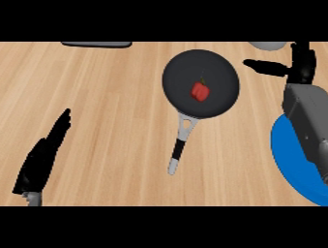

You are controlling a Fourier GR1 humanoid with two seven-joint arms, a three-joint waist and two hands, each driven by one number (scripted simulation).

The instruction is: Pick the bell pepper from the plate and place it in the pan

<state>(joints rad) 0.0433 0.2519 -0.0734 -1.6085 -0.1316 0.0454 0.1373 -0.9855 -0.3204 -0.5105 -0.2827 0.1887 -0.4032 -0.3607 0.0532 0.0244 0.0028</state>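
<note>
Both hands are held open: right hand (300,65) beside the pan (220,99), where the red bell pepper (201,91) lies; left hand (43,155) at lower left.

Light wooden counter (102,121), grain running near-far. Dark pan (223,72) sits on it, upper middle, grey handle pointing down toward the near edge. Blue plate (291,160) lies right of the pan and nearer, partly covered, cut off at the right edge. Grey flat object (96,44) left of the pan at the far edge, mostly out of view. Pale grey rounded object (266,45) right of the pan, far edge, also cut off.
</note>
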